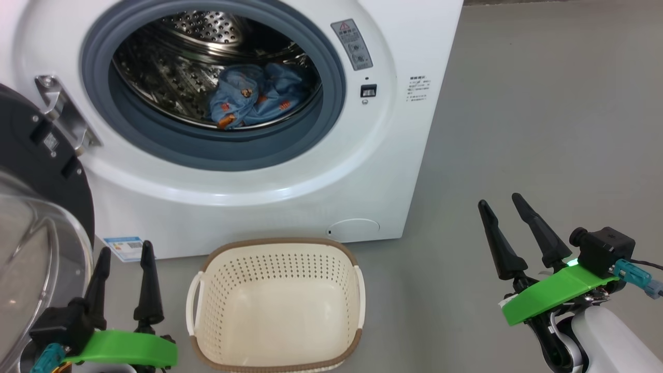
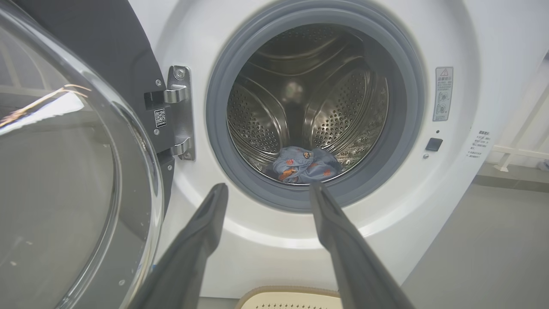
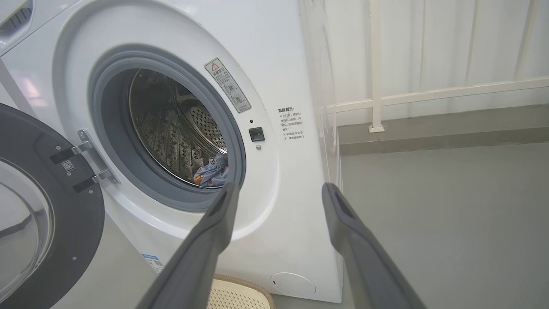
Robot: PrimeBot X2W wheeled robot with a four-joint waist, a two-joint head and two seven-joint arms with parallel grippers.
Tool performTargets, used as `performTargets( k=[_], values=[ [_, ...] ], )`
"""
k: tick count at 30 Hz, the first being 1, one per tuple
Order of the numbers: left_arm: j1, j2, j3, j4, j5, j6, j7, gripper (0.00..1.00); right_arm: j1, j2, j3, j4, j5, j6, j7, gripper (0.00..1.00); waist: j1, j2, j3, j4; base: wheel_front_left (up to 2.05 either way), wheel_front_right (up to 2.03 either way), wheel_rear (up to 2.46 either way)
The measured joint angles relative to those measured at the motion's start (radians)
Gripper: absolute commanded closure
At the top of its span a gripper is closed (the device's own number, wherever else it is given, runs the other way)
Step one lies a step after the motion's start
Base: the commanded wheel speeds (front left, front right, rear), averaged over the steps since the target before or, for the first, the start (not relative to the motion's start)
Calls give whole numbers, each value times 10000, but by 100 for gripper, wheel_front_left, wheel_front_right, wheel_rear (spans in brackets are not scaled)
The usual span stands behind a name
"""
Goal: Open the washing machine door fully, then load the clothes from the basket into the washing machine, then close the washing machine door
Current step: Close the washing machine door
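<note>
The white washing machine (image 1: 393, 129) stands in front of me with its round door (image 1: 36, 207) swung wide open to the left on a metal hinge (image 1: 65, 111). Blue patterned clothes (image 1: 256, 96) lie inside the steel drum (image 2: 300, 107). On the floor before the machine sits the cream basket (image 1: 277, 305), and nothing lies in it. My left gripper (image 1: 124, 259) hovers open beside the basket's left side, close to the door's glass bowl. To the basket's right, my right gripper (image 1: 502, 204) is open over the floor, with nothing between its fingers.
Grey floor (image 1: 544, 103) stretches to the right of the machine. A white railing (image 3: 429, 92) runs along the wall behind it. The open door (image 3: 38, 206) takes up the space at my left.
</note>
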Motion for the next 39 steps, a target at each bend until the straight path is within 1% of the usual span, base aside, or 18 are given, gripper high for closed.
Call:
performTargets(
  k=[8,14,39],
  values=[
    [9,-6,-8,-4,-69,-2,-2,0,13,2,-8,-12,0,0,0,0,-1,0,3,1,-156,156,0],
    [39,-10,-13,-2,-71,-2,-2,0,15,2,-13,-10,0,0,0,0,-2,0,43,20,-96,96,0],
    [50,-10,-153,2,-84,2,-2,0,16,-31,27,-2,0,0,0,0,-1,0,-70,11,-5,5,0]
  ],
)
